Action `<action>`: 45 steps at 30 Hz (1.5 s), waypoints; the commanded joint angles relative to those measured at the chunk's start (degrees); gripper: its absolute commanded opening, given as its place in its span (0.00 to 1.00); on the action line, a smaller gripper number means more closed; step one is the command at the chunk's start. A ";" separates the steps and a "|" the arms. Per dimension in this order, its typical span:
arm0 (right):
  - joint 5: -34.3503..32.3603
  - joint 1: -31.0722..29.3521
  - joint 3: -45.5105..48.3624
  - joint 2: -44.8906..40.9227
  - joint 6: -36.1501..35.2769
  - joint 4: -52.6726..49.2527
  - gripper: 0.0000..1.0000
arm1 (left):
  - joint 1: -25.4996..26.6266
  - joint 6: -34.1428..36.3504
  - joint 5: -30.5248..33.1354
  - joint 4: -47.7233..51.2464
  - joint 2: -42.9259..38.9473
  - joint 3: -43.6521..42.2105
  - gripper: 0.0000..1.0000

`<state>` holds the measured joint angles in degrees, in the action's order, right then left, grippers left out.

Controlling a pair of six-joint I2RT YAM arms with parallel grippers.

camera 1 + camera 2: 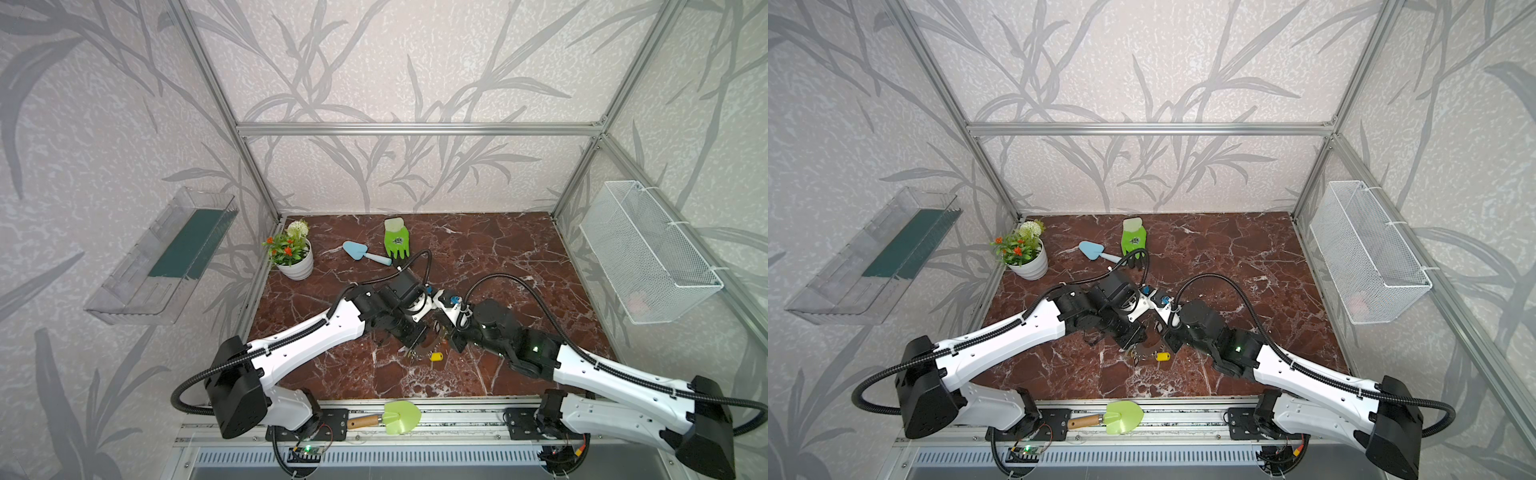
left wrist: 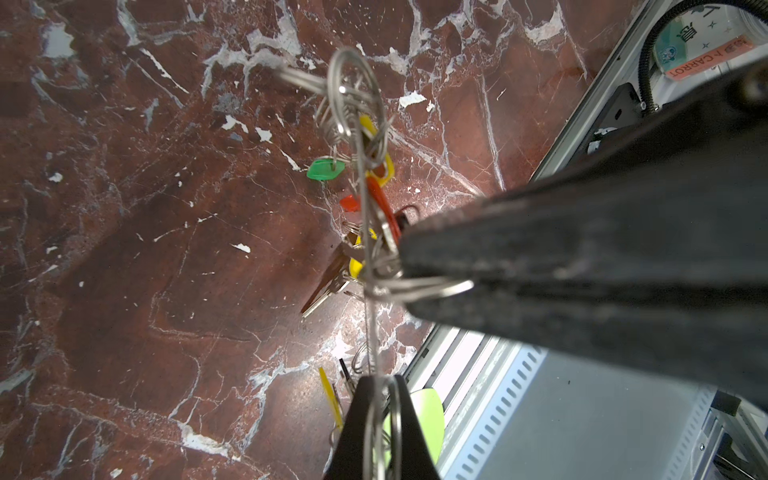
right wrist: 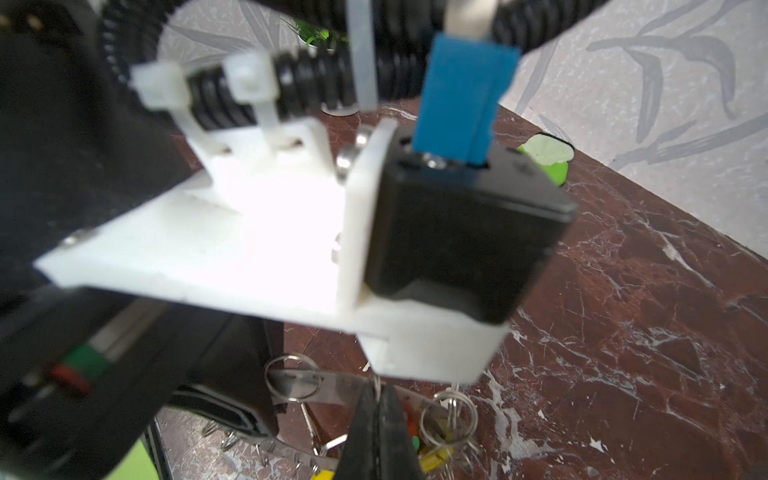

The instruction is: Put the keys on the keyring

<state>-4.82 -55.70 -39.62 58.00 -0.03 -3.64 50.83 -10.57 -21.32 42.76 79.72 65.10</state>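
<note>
Fig.: left tool clamps keyring rim, steadying it w/ keys hanging from it; right tool, further along rim, pinched shut on split ring, prob. to open it.

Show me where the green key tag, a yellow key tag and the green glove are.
green key tag (image 2: 326, 169): left wrist view, tag's middle.
yellow key tag (image 1: 436, 356): a top view, tag's middle.
green glove (image 1: 396, 242): a top view, its palm.
</note>
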 commanded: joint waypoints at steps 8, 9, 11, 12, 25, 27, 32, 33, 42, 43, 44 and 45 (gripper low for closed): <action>9.49 4.68 -5.84 -1.29 -0.31 -3.07 0.00 | -0.47 0.76 6.87 -6.13 -10.61 -6.03 0.31; 9.83 4.72 -6.60 -1.06 -0.62 -3.92 0.00 | -0.47 0.96 7.23 -6.14 -11.60 -6.48 0.34; 11.14 4.86 -7.76 -0.67 -1.21 -5.34 0.00 | -0.53 2.01 7.58 -6.01 -13.95 -7.07 0.40; 12.09 5.03 -8.27 -0.51 -1.47 -5.91 0.00 | -0.55 2.57 7.89 -5.94 -15.03 -7.24 0.41; 31.07 9.43 -14.25 1.01 -3.56 -11.93 0.00 | -1.26 20.80 1.93 -22.89 -34.06 -15.48 0.28; 33.04 9.38 -14.38 0.51 -3.43 -11.73 0.00 | -1.26 21.74 1.39 -23.21 -34.81 -15.39 0.28; 37.08 9.37 -14.91 -0.60 -2.98 -11.92 0.00 | -1.35 22.64 -3.54 -21.21 -31.93 -12.01 0.31; 37.53 9.33 -14.88 -0.84 -2.88 -11.77 0.00 | -1.35 22.68 -3.55 -21.06 -31.20 -11.48 0.31; 38.99 9.30 -14.70 -3.15 -2.10 -11.23 0.00 | -1.69 23.84 -5.05 -20.71 -26.98 -9.26 0.31; 39.07 9.30 -14.70 -3.24 -1.95 -11.14 0.00 | -1.78 23.86 -5.79 -21.03 -26.61 -9.23 0.31; 39.25 9.31 -14.66 -3.24 -1.92 -11.21 0.00 | -1.87 23.84 -6.76 -21.05 -26.23 -8.96 0.31; 39.34 9.32 -14.68 -3.24 -1.88 -11.14 0.00 | -1.95 23.84 -7.46 -20.84 -25.89 -8.73 0.31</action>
<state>32.45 -46.39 -51.81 56.23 -2.63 -16.80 49.32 11.57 -25.76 22.33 53.30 54.28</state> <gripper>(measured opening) 0.050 0.314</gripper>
